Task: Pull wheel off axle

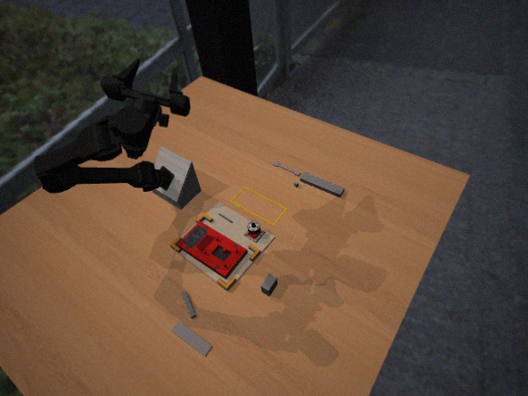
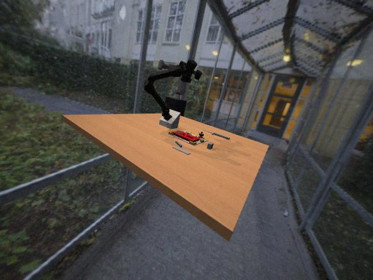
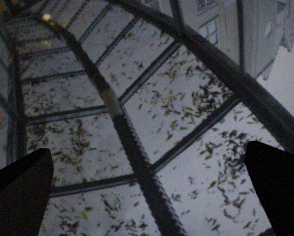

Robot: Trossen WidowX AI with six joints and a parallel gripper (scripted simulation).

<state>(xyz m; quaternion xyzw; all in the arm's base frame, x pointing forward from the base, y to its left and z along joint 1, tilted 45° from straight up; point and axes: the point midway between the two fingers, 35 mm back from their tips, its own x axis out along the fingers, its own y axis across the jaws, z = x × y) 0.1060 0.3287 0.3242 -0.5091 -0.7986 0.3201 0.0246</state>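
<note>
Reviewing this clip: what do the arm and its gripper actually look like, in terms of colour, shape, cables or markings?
The arm is matte black throughout, built of blocky links with rounded joint housings, rising from a pale grey wedge-shaped base. The gripper is black too: a crossbar carrying two tapered, pointed jaws. In the wrist view they appear as plain dark wedges. No cables, labels or markings are visible.

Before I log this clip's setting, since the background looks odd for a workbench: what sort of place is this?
Seemingly an outdoor glass-roofed walkway beside a building, at dusk. A wooden table stands on pavement, with a grass bank alongside and fallen leaves on the glass overhead.
</note>
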